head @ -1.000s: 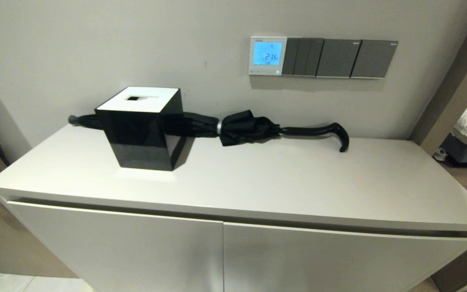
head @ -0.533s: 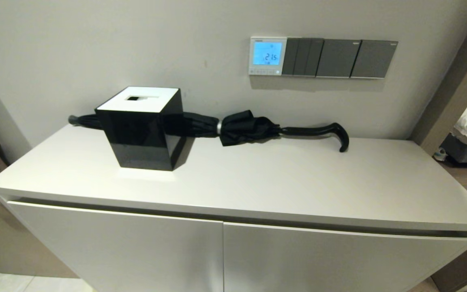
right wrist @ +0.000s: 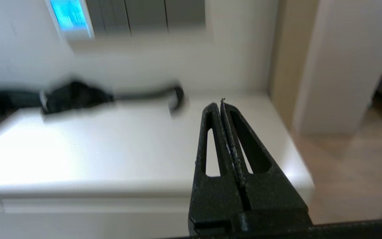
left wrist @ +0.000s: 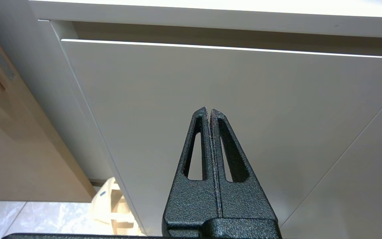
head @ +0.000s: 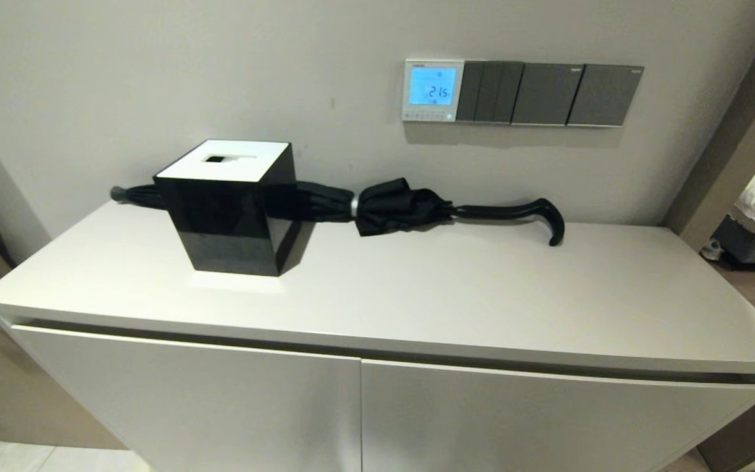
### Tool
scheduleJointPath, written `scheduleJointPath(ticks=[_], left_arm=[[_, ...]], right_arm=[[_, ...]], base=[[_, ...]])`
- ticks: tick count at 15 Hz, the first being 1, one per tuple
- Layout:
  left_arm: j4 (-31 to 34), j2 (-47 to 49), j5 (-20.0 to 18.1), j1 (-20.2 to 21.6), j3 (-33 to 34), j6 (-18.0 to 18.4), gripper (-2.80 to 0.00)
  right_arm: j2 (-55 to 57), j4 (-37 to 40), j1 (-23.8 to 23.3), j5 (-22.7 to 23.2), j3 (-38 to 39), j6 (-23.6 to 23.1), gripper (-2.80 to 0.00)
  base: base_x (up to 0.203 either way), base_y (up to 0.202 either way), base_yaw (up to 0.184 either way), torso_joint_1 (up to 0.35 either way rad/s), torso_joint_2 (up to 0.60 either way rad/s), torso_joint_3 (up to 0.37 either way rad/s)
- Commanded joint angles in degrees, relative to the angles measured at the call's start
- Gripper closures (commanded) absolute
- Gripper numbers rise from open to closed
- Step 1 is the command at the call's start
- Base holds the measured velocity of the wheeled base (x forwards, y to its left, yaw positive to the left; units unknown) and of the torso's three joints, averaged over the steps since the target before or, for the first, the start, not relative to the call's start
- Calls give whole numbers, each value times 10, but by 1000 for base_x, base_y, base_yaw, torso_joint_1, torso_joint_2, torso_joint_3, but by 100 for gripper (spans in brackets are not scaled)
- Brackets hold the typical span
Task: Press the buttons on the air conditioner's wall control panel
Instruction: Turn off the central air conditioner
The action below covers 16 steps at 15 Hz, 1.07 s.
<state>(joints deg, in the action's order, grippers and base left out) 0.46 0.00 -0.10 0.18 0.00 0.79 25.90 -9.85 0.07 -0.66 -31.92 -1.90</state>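
Note:
The air conditioner's wall control panel (head: 433,90) is a small white-framed square on the wall above the cabinet, its screen lit light blue with digits. A row of tiny buttons (head: 428,116) runs along its bottom edge. It shows blurred in the right wrist view (right wrist: 70,18). My right gripper (right wrist: 218,103) is shut and empty, out in front of the cabinet's right end, far from the panel. My left gripper (left wrist: 208,110) is shut and empty, low in front of the cabinet door. Neither gripper shows in the head view.
Dark grey switch plates (head: 548,94) sit right of the panel. On the white cabinet top (head: 456,295) stand a black tissue box (head: 230,210) and a folded black umbrella (head: 417,206) along the wall. A doorway to a bedroom opens at the right.
The head view is unchanged. The right wrist view is blurred by motion.

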Motion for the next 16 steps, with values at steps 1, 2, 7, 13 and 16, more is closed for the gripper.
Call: scheduleJointPath(ticks=[1,2,7,13,16], left_arm=[[0,0,0,0,0,0,0],[0,0,0,0,0,0,0],[0,0,0,0,0,0,0],[0,0,0,0,0,0,0],[0,0,0,0,0,0,0]], right_arm=[[105,-11,3,1,-50,10,0],[132,-15,5,1,-71,19,0],[230,-26,53,0,-119,44,0],[397,-191,170,-111,-160,35,0],[468,-204,178,-121,-201,49,0]], base=[[0,0,0,0,0,0],[0,0,0,0,0,0],[0,0,0,0,0,0],[0,0,0,0,0,0],[0,0,0,0,0,0]])
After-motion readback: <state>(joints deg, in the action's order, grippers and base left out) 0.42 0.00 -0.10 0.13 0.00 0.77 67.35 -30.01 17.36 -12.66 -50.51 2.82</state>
